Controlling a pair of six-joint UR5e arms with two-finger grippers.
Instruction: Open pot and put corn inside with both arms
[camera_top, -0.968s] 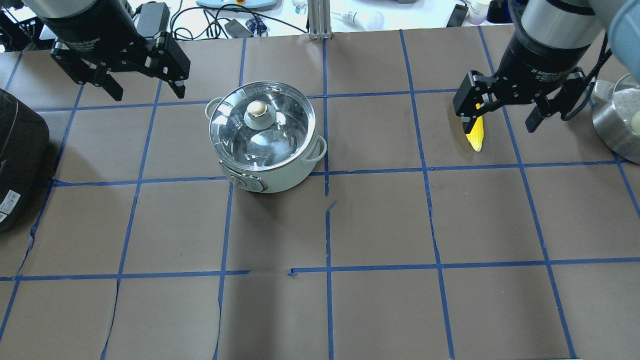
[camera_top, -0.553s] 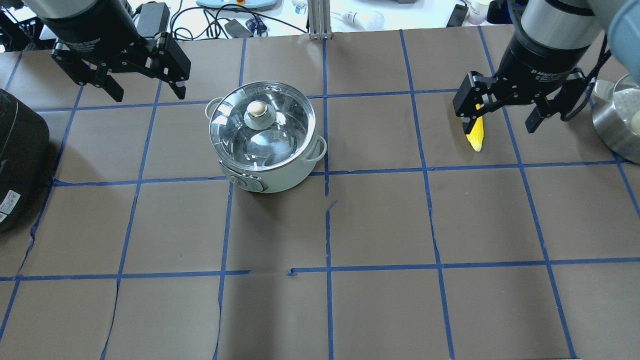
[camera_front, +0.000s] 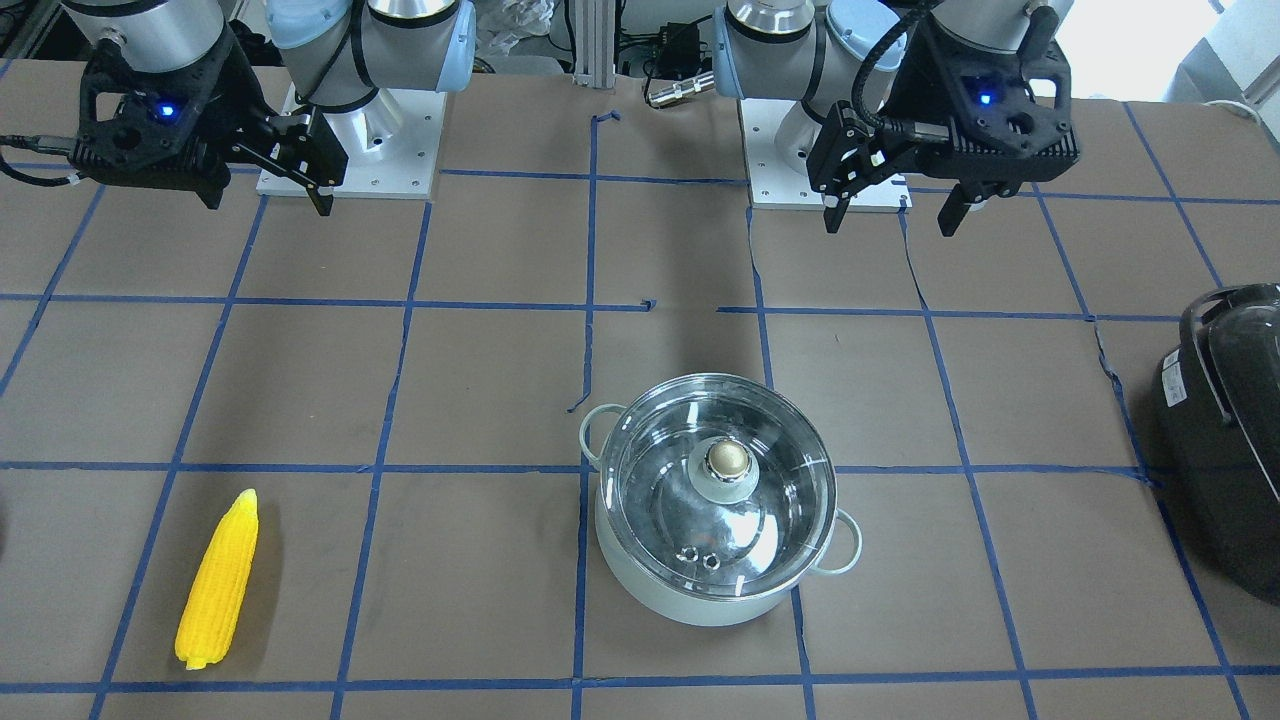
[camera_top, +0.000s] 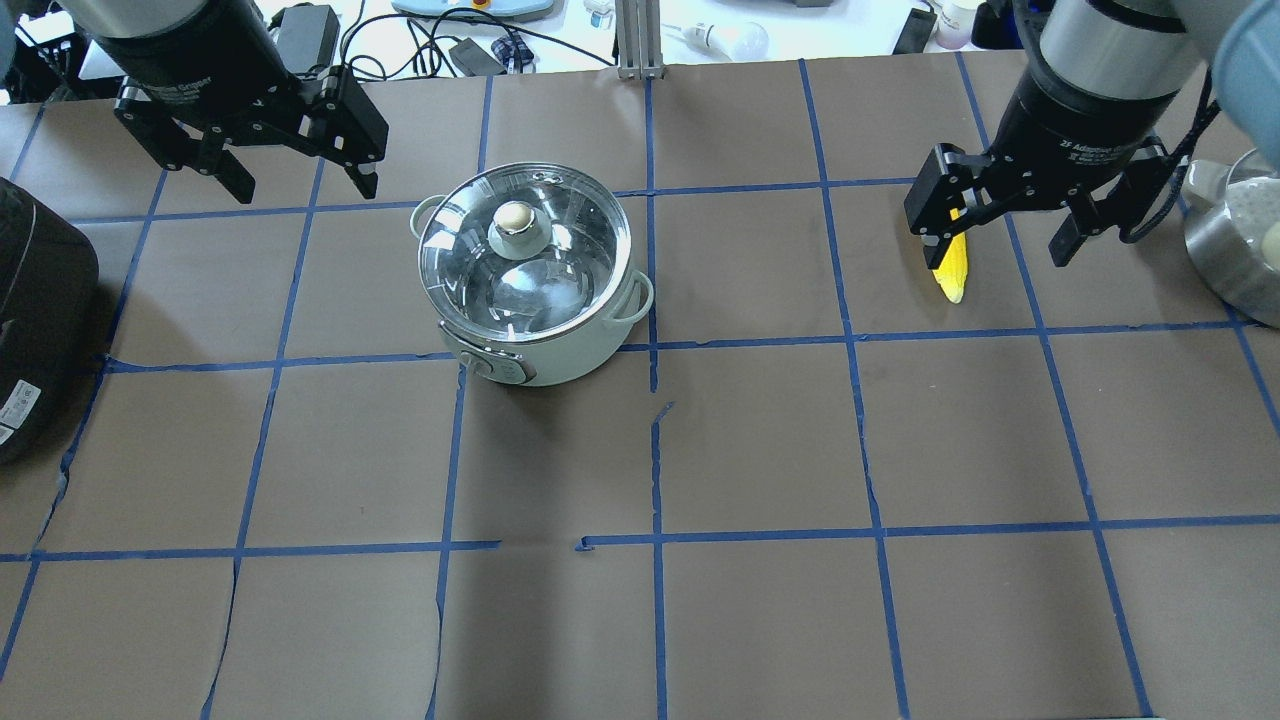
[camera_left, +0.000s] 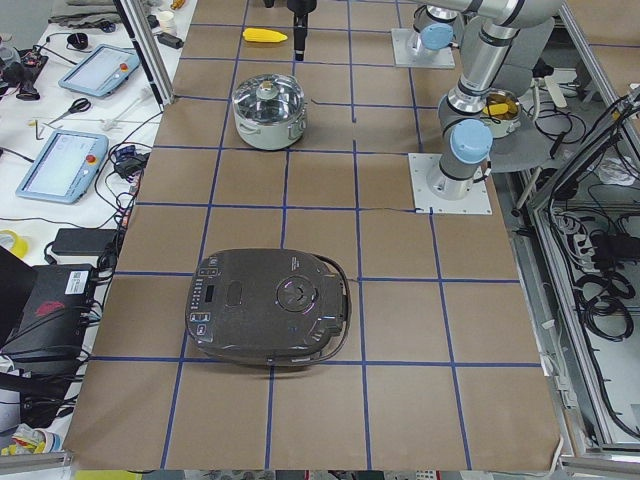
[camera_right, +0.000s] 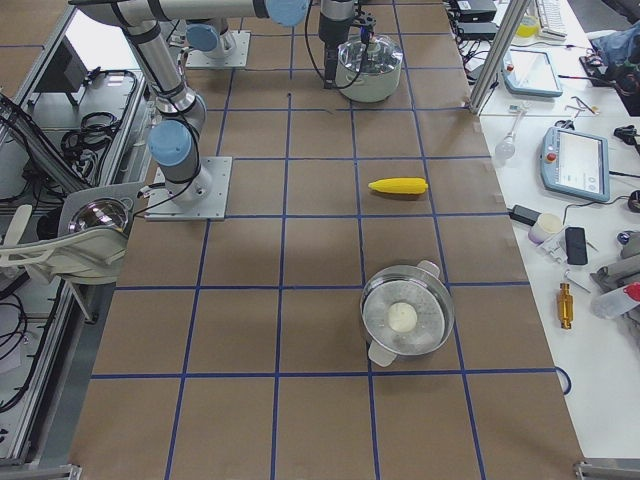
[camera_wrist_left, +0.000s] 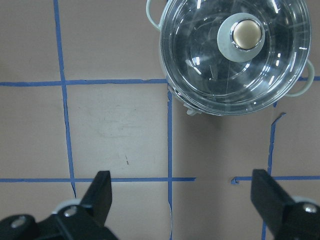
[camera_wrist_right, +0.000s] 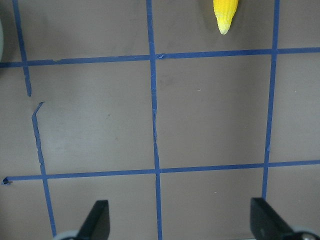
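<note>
The pale mint pot (camera_top: 565, 358) stands left of the table's middle, its glass lid (camera_top: 560, 250) with brass knob (camera_top: 515, 217) on it. It also shows in the front view (camera_front: 690, 600) and the left wrist view (camera_wrist_left: 200, 75). My left gripper (camera_top: 302, 186) hovers open and empty, to the left of the pot and a little beyond it. The yellow corn (camera_top: 953, 272) lies flat on the table at the right, clear in the front view (camera_front: 218, 580). My right gripper (camera_top: 997, 252) hovers open well short of it. Only the corn's pointed tip (camera_wrist_right: 224, 14) shows in the right wrist view.
A large black appliance (camera_top: 40, 300) sits at the table's left edge. A steel bowl (camera_top: 1225, 250) holding a white ball stands at the right edge, beside the right gripper. Cables and devices lie beyond the far edge. Blue tape lines grid the brown table.
My left gripper has shifted slightly right, toward the pot. The right gripper has barely moved. Both stay open, and the pot and corn are unmoved.
</note>
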